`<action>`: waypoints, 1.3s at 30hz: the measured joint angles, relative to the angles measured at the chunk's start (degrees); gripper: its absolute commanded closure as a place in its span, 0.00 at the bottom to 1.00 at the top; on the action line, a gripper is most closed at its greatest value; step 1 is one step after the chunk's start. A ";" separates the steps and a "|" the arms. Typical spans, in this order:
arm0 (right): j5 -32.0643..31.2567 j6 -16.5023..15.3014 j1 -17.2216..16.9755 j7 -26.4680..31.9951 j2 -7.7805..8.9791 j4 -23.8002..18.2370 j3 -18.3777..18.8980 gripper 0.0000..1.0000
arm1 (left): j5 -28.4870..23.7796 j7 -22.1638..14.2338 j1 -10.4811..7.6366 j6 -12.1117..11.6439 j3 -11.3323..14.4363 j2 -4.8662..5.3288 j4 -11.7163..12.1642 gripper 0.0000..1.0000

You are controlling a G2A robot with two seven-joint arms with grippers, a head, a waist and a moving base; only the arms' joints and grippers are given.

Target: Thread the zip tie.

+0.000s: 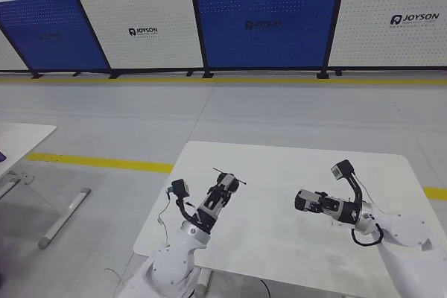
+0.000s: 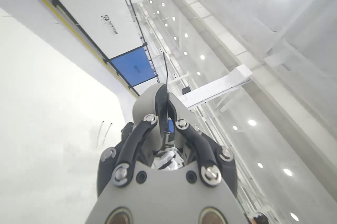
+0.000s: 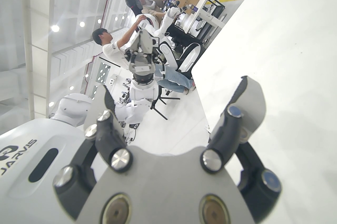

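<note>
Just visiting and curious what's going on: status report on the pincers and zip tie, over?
Left pincer shut on thin black plastic zip tie. Right pincer open, empty. Two more thin ties lie on white table, out of the way.

The thin black zip tie [image 2: 166, 72] is sitting pinched in the fingers [image 2: 161, 100] of the left gripper [image 2: 165, 96], slim tail poking out beyond them, over the counter's [image 1: 283, 223] left half.
</note>
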 measured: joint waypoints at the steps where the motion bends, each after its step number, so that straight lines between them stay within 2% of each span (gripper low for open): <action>1: 0.00 0.00 0.00 0.00 0.00 0.00 0.00 0.00 | 1.14 1.23 -0.87 0.67 0.72 -0.19 1.44 1.00; 5: 0.00 0.00 0.00 0.00 0.00 0.00 0.00 0.00 | 4.85 6.14 -4.01 2.03 3.97 -1.03 7.56 1.00; 9: 0.00 0.00 0.00 0.00 0.00 0.00 0.00 0.00 | 10.86 10.41 -6.90 3.42 7.36 -1.84 13.61 1.00; 12: 0.00 0.00 0.00 0.00 0.00 0.00 0.00 0.00 | 12.07 10.64 -8.67 3.85 9.59 -2.40 16.68 1.00; 16: 0.00 0.00 0.00 0.00 0.00 0.00 0.00 0.00 | 9.64 10.62 -9.14 2.70 10.72 -2.83 16.95 1.00; 24: 0.00 0.00 0.00 0.00 0.00 0.00 0.00 0.00 | 9.85 10.42 -9.21 2.78 10.77 -2.86 16.94 1.00; 27: 0.00 0.00 0.00 0.00 0.00 0.00 0.00 0.00 | 7.83 10.10 -10.15 2.34 11.87 -3.37 17.06 1.00; 32: 0.00 0.00 0.00 0.00 0.00 0.00 0.00 0.00 | 8.03 12.38 -12.44 4.45 14.97 -4.50 18.35 1.00; 37: -0.68 0.14 -0.07 -0.44 0.05 -0.53 0.07 0.00 | 8.03 12.36 -12.53 4.58 15.10 -4.53 18.49 1.00; 39: -2.78 1.42 0.55 -0.19 0.44 -0.88 1.09 0.00 | 8.02 12.36 -12.52 4.58 15.10 -4.52 18.49 1.00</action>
